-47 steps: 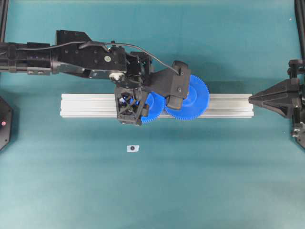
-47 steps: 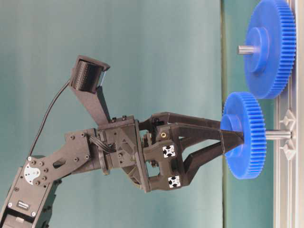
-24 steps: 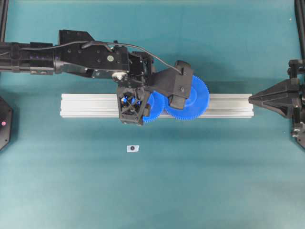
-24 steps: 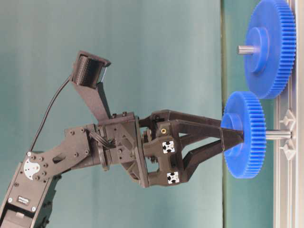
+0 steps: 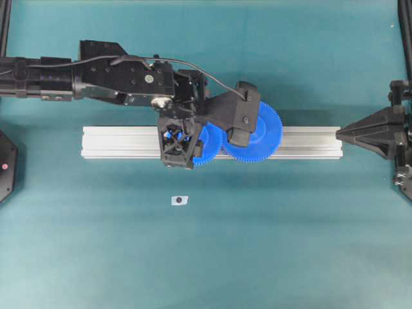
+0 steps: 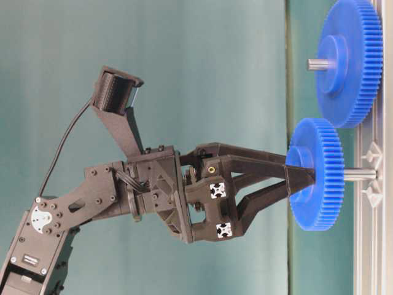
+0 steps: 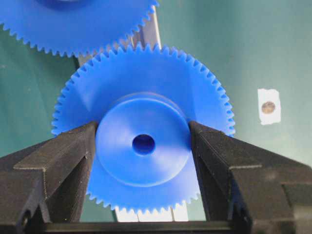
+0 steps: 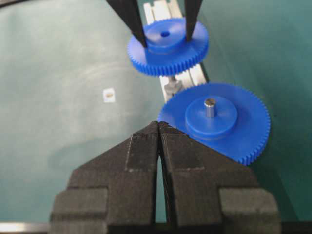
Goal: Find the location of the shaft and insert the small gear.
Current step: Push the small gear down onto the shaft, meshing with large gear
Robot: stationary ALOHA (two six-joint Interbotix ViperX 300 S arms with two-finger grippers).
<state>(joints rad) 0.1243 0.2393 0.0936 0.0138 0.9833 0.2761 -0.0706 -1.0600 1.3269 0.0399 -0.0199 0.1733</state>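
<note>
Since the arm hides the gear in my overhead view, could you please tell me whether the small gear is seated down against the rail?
Observer: No. From table level the small gear is partway down the shaft, with bare shaft showing between it and the rail.
Operator: Thank you. Has the shaft come through the top?
Observer: Not that I can see. In the left wrist view the hub has a dark centre hole with nothing protruding.
Operator: And how is it gripped?
Observer: The left gripper has its fingers against the hub on both sides, clear of the teeth.
</note>
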